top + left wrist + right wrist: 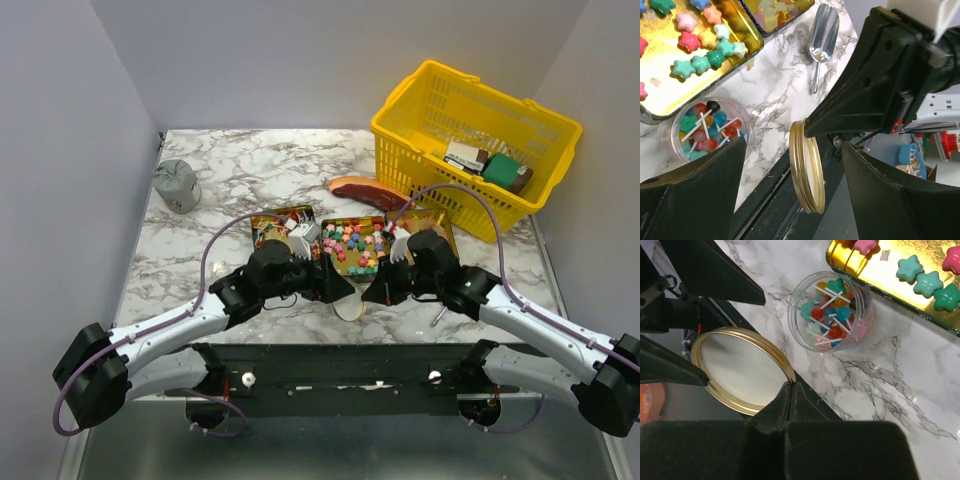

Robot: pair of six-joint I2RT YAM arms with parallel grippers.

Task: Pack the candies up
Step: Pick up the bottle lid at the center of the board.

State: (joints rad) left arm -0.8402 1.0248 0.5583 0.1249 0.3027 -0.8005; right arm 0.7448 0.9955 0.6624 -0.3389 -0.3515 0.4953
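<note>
two arms meet at the table's near edge in the top view, star candies (350, 243) just beyond. left wrist: left gripper (792, 145) spread apart, flanking an upright gold lid (807, 170). right wrist: right gripper (791, 390) pinched together on that lid's rim.

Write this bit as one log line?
right pincer: shut on gold lid | left pincer: open around lid | jar: uncapped
</note>
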